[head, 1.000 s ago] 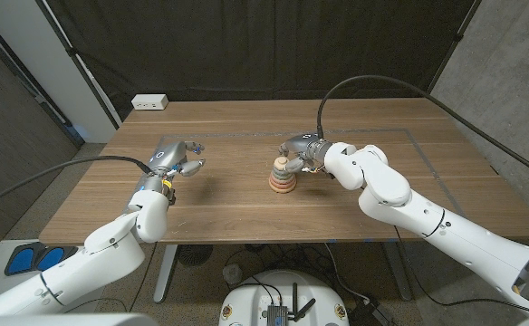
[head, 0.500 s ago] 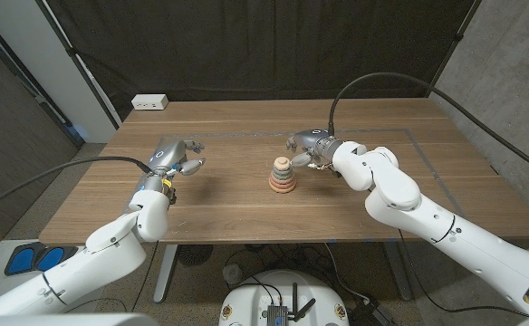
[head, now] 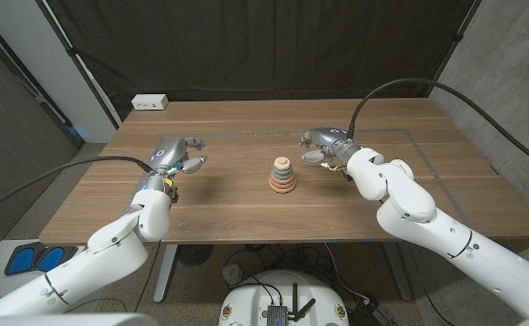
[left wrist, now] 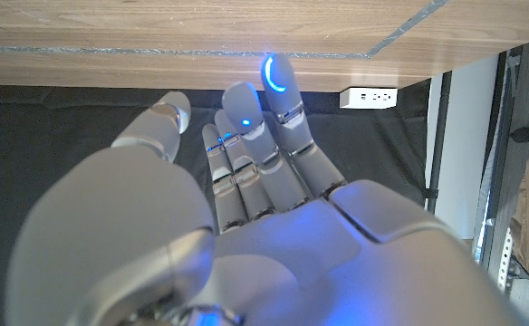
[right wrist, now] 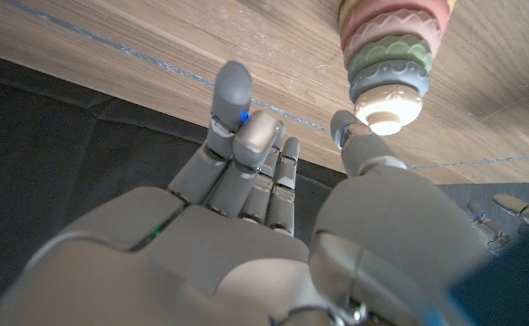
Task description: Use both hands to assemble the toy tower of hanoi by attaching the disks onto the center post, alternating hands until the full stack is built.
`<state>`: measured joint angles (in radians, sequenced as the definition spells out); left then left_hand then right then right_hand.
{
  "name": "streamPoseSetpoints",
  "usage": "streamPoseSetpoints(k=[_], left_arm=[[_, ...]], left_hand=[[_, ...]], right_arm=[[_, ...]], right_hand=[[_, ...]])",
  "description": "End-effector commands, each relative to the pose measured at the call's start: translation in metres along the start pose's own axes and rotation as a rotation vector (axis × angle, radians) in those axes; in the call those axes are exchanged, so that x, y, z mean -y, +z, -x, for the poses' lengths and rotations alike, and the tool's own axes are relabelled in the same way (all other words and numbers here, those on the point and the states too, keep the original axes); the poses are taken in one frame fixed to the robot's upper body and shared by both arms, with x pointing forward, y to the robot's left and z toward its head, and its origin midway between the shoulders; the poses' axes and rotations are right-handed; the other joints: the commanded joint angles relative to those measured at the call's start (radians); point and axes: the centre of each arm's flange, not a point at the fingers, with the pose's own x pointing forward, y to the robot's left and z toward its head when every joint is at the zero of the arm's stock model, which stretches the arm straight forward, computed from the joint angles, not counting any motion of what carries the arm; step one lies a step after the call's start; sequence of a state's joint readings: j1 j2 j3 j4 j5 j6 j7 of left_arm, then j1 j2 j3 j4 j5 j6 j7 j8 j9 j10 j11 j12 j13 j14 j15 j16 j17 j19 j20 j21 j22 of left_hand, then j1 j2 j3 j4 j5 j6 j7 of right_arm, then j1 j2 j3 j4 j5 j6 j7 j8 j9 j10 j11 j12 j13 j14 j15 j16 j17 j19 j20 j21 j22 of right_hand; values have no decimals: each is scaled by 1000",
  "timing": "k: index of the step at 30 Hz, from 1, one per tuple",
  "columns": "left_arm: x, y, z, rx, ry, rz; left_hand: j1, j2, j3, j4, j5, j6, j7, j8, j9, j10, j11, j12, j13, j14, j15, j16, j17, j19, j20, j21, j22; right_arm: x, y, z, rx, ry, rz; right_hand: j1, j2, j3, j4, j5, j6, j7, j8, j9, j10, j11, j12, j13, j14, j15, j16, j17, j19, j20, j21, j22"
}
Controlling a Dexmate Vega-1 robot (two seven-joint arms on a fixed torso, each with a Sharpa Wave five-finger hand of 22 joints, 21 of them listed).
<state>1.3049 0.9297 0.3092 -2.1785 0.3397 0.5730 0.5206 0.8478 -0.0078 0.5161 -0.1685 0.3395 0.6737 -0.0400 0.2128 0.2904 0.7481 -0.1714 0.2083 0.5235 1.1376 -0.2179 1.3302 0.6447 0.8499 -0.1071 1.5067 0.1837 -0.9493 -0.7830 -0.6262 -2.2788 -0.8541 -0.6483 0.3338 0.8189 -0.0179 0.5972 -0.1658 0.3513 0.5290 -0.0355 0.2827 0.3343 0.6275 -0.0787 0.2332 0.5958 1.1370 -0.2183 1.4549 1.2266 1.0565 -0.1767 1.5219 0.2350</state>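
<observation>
Drawn back from the stacked tower [head: 283, 175] at mid-table: right hand [head: 323, 145], fingers loose, holding nothing, evidently clearing the finished-looking stack. Waiting well apart at the table's left: left hand [head: 176, 156], fingers spread, equally unladen.

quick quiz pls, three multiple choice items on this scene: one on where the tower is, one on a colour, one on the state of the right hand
1. Where does the ring tower stand?
A. between the two hands
B. at the table's left edge
C. on the power strip

2. What colour is the power strip?
A. red
B. white
C. green

3. What is the right hand doing?
A. gripping the tower
B. holding one ring
C. holding nothing, beside the tower

Key: 1 A, the left hand is on its other side; 2 B, it looks white; 3 C, fingers apart and clear of the tower.
</observation>
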Motion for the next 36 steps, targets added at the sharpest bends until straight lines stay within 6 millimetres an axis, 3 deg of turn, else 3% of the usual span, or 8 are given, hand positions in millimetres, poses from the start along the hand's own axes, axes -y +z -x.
streamPoseSetpoints(k=[1, 13, 25, 36], left_arm=[[7, 6, -14, 15, -24, 32], [23, 12, -18, 26, 18, 93], [12, 28, -11, 20, -21, 55], [14, 29, -1, 18, -10, 52]], left_hand=[[-3, -11, 8, 0, -2, -17, -4, -9, 4, -21, 1, -10, 1, -13, -2, -14, -8, -20, -101, -4, 2], [-14, -24, -5, 2, -6, -28, -8, -9, 5, -35, -1, -10, 2, -24, -2, -23, -22, -27, -100, -4, 4], [-20, -26, -13, 4, -10, -69, 4, -18, 5, -76, 17, -17, -4, -53, -3, -46, -55, -60, -99, -16, 2], [-21, -22, -15, 5, -10, -72, 4, -16, 5, -83, 19, -15, -3, -56, -3, -48, -60, -64, -99, -16, 4]], right_arm=[[-5, -42, 26, -95, -79, -58], [-14, -64, 41, -131, -143, -13], [-24, -67, 49, -150, -223, -16], [-45, -91, 57, -230, -290, -18]], right_hand=[[6, 4, 10, -1, 4, 11, -7, 12, 7, 8, -8, 5, 6, 13, -1, 13, 4, 14, -44, 4, 3], [19, 0, 17, -5, 10, 16, -15, 19, 15, 11, -19, 2, 14, 17, 0, 26, 5, 15, -45, 1, 1], [29, -4, 23, -5, 17, 46, -25, 38, 26, 24, -35, 2, 25, 4, -1, 22, -2, 14, -44, -1, 1], [34, -5, 26, -4, 20, 31, -31, 37, 33, 9, -31, -7, 33, 2, 0, 25, -2, 12, -44, -1, 2]])
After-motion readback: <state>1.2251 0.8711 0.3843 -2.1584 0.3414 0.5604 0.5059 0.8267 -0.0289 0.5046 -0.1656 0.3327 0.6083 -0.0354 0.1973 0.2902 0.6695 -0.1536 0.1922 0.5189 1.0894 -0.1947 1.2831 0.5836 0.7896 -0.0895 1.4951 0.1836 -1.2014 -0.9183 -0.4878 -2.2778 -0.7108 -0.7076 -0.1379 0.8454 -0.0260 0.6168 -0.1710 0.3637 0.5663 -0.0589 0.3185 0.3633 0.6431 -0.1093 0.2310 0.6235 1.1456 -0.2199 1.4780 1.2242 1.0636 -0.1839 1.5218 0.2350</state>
